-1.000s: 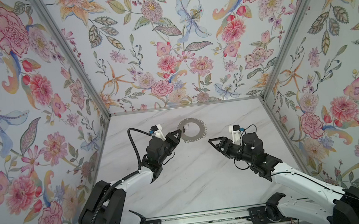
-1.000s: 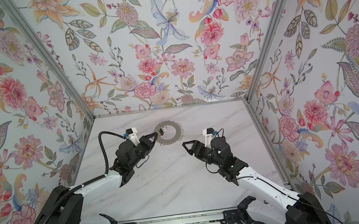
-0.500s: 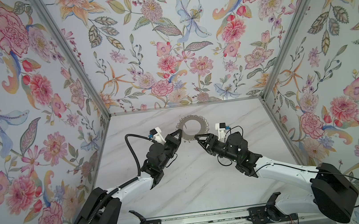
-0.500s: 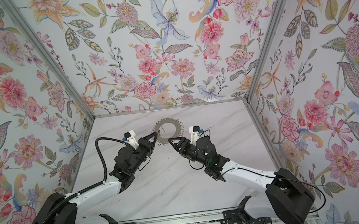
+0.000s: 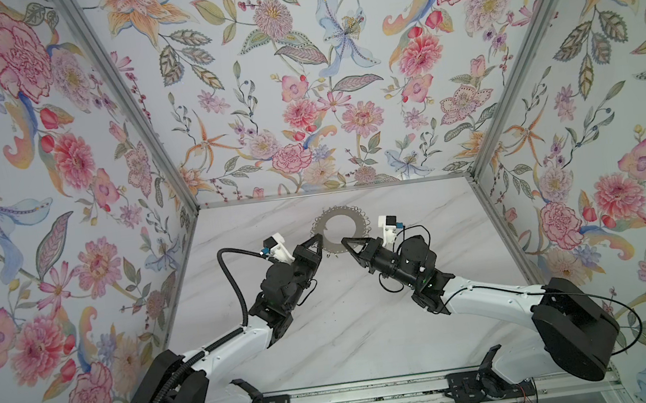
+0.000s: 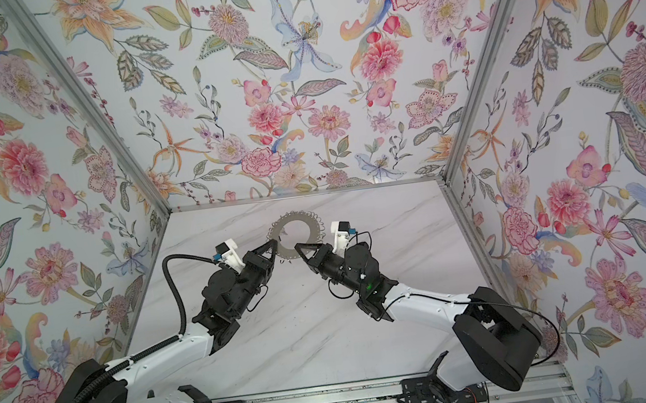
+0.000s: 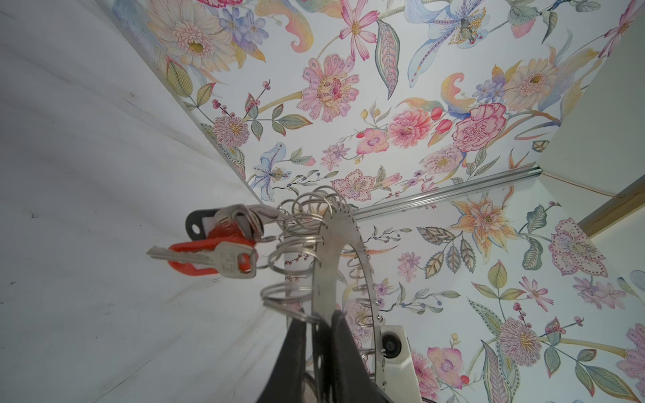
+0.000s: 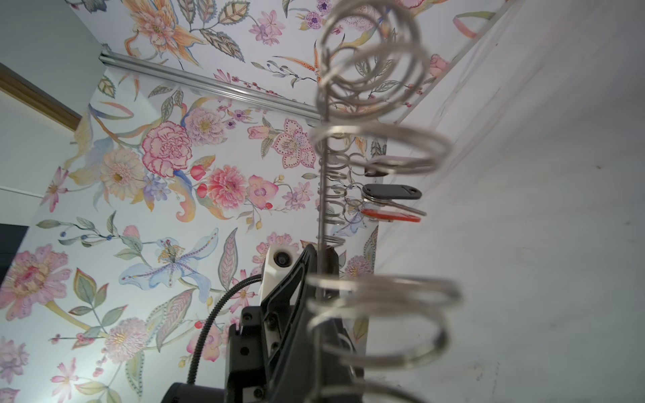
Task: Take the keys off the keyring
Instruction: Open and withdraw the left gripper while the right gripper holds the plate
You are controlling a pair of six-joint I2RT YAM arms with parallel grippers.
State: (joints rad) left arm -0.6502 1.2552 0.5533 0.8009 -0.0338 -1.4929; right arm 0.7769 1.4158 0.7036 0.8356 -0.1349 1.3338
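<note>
The keyring point(image 5: 339, 212), a flat silver disc rimmed with wire loops point(image 8: 377, 146), is held above the marble worktop point(image 5: 329, 335) toward its far edge. Its face is turned up to the camera in both top views. Its near-left rim is clamped by the left fingers point(image 5: 313, 246), which are seen in the left wrist view closed on the edge of the plate. The right fingers point(image 5: 354, 245) are closed, with their tips set against the near-right rim just beside the left ones. Whether a loop or the plate itself is pinched between them cannot be told, since they are not shown in the right wrist view, where blurred loops fill the foreground. The keys are gathered on neighbouring loops on the side of the ring facing the worktop. A black-rimmed tag point(image 7: 189, 220), an orange-red fob point(image 7: 209, 241) and a silver key point(image 7: 230, 261) laid across the fob are seen there. They do not touch the worktop.
</note>
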